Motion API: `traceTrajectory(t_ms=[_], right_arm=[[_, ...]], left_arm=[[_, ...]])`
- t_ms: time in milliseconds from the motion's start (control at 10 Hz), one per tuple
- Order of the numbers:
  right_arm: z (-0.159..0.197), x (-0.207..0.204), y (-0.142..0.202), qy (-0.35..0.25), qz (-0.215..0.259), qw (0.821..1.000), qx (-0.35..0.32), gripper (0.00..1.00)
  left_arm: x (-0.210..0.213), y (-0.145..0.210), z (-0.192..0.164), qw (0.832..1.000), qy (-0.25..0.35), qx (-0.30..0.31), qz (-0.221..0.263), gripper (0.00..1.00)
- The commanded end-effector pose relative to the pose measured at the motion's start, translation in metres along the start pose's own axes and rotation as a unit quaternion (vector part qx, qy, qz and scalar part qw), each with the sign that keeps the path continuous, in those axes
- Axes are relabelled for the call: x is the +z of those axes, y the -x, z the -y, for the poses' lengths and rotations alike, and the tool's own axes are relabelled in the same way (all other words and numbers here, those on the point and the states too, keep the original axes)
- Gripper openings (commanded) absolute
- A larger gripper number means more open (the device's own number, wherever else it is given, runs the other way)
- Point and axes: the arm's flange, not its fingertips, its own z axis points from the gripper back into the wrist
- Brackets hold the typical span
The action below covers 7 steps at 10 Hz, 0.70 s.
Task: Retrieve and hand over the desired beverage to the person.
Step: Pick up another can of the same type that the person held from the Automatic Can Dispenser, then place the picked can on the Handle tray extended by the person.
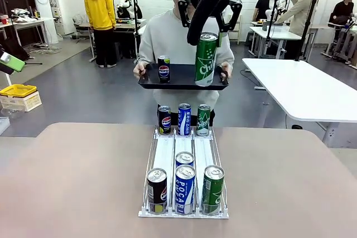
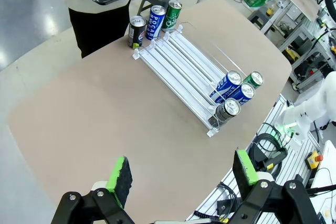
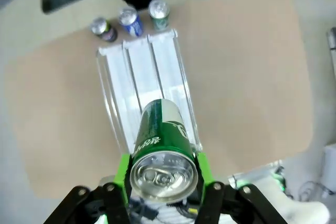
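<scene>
My right gripper (image 1: 207, 36) is shut on a green Chilsung can (image 1: 206, 59), held upright high in the air. In the right wrist view the green can (image 3: 160, 145) sits between the green pads (image 3: 122, 174) above the can rack (image 3: 144, 72). The person (image 1: 162, 34) in a light grey sweatshirt stands at the far side, holding a black tray (image 1: 181, 81) with a Pepsi can (image 1: 163, 69) on it. In the front view the green can overlaps the tray's right part. My left gripper (image 2: 182, 174) hangs open above the table with nothing between its fingers.
The white three-lane rack (image 1: 164, 154) lies mid-table with a Pepsi (image 1: 157, 190), two Pocari (image 1: 184, 189) and a green can (image 1: 212, 189) at its near end. Three more cans (image 1: 184, 119) stand past its far end. The brown table (image 1: 67, 182) is bare on both sides.
</scene>
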Motion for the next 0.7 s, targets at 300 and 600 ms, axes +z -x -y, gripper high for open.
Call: traceTrajectory(t_ms=[300, 600], right_arm=[[0.0, 0.0, 0.0, 0.0, 0.0, 1.0, 0.0, 0.43], [0.0, 0.0, 0.0, 0.0, 0.0, 1.0, 0.0, 0.43]], left_arm=[[0.001, -0.001, 0.001, 1.0, 0.004, 0.001, -0.004, 1.0], [0.001, -0.001, 0.001, 1.0, 0.004, 0.001, -0.004, 1.0]])
